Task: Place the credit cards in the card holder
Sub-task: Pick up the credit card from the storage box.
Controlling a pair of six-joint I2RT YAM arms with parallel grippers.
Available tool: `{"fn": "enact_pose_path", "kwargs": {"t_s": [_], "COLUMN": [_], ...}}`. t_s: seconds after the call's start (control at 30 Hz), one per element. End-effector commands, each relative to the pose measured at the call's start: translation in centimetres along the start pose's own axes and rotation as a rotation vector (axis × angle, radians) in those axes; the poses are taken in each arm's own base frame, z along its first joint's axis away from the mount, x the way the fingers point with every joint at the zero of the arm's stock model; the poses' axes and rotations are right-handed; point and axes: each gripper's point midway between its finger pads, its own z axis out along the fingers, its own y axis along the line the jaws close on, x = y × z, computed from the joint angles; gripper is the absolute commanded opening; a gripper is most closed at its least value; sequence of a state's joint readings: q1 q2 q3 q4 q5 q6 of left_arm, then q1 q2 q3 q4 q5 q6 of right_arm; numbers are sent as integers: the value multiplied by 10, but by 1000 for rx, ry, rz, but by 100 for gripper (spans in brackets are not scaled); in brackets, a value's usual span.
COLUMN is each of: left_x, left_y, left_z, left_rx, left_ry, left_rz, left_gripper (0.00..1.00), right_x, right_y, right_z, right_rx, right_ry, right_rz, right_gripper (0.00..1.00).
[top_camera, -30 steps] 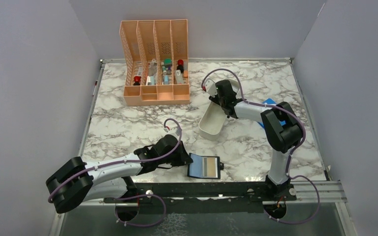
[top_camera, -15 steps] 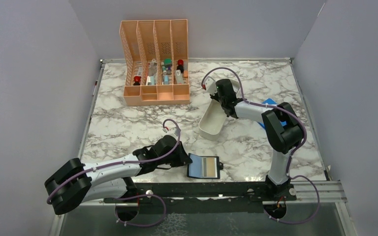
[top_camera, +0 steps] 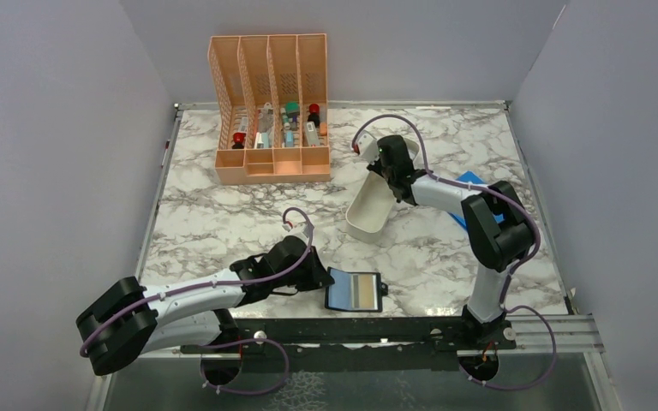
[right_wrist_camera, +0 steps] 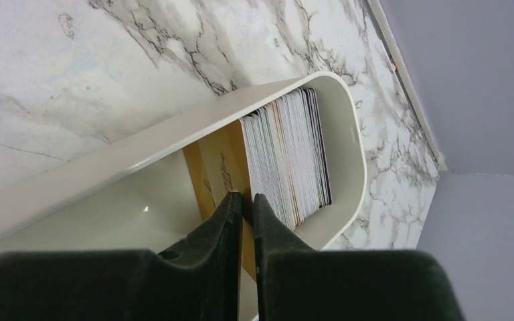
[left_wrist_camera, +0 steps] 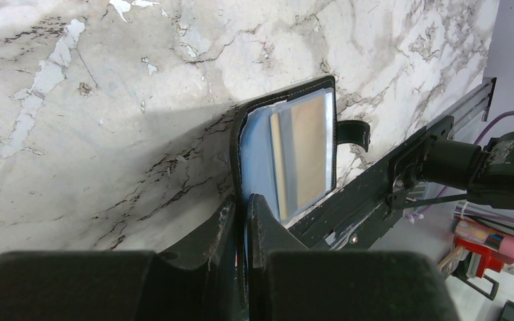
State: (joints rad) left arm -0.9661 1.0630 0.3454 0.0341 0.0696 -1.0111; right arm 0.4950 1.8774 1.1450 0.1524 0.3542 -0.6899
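The left arm stretches low along the near edge of the counter, its left tool pinching the card holder, while the right arm, elbow bent, reaches toward the counter's far side, its right tool clamped on a tan credit card.

Two robot arms, a left arm and a right arm, at one marble table; one black card holder; one white tray; one peach organizer of four compartments; one flat blue rectangle; the credit cards in one stack, packed too tightly to count, plus one tan card in front.
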Motion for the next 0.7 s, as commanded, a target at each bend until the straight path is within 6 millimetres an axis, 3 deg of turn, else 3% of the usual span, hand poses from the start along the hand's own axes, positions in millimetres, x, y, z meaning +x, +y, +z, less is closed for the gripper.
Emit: {"fn": "enact_pose_path", "kwargs": {"t_s": [0.0,0.23,0.67], "left_x": [0,0,-2], "left_y": [3,3,1], "left_z": [1,2,7], "left_rx": [-6,-8,-11], "left_ry": [-6,-8,-4], "left_rz": [-3,-8,-7], "left_gripper": [12,12,12], "right_x": [-16,-17,-34], "right_y": [-28,-20,-11], "right_z": [-10,-18,-62], "right_rx": [45,-19,-174], "right_ry": [-39,-29,-87], "right_rz": [42,92,221], "right_gripper": [10,3,1]}}
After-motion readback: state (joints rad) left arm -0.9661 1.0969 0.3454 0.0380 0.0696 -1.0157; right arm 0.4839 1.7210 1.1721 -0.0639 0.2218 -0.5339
